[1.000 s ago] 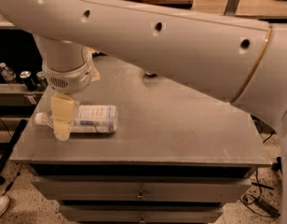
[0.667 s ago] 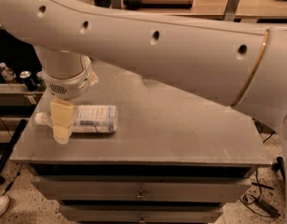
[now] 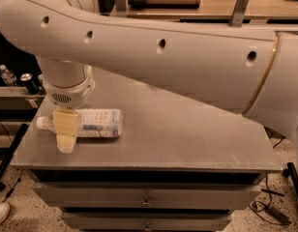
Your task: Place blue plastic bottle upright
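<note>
Pincer (image 3: pixel 66 132) down over lying blue plastic bottle (image 3: pixel 98 123)

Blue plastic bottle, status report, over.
Gripper low at blue plastic bottle, near its cap. Bottle lying on its side on table, cap toward image left, not upright. Dark can off the table, far left.

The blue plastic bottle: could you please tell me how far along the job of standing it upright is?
Done: the gripper is down at the neck end of the blue plastic bottle, near its white cap. In hand: taking hold; whether it grips yet is unclear. Left: the bottle lies on its side on the table, so turning it upright remains.
</note>
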Controlling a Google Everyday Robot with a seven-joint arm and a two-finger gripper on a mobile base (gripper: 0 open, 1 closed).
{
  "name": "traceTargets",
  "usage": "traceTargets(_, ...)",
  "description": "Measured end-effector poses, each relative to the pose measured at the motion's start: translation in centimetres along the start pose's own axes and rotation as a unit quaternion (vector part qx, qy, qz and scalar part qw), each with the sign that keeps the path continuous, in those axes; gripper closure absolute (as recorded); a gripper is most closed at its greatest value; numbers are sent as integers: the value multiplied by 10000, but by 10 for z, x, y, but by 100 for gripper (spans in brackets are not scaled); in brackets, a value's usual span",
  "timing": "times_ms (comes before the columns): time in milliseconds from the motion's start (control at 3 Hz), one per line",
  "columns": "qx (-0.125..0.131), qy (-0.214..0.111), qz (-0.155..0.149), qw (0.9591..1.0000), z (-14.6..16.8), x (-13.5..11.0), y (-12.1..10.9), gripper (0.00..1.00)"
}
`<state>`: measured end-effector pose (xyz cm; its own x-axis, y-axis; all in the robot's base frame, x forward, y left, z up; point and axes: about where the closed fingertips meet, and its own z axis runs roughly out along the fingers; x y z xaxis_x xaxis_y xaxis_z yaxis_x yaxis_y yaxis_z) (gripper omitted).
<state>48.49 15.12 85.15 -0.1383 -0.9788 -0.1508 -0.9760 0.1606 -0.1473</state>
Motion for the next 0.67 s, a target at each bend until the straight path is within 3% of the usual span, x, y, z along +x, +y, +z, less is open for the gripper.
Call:
traceTargets(333,-90,-63,-296,9995,4,-5,0,0)
traceTargets(667,-179,-97,-485,9986,7,-9,0,18)
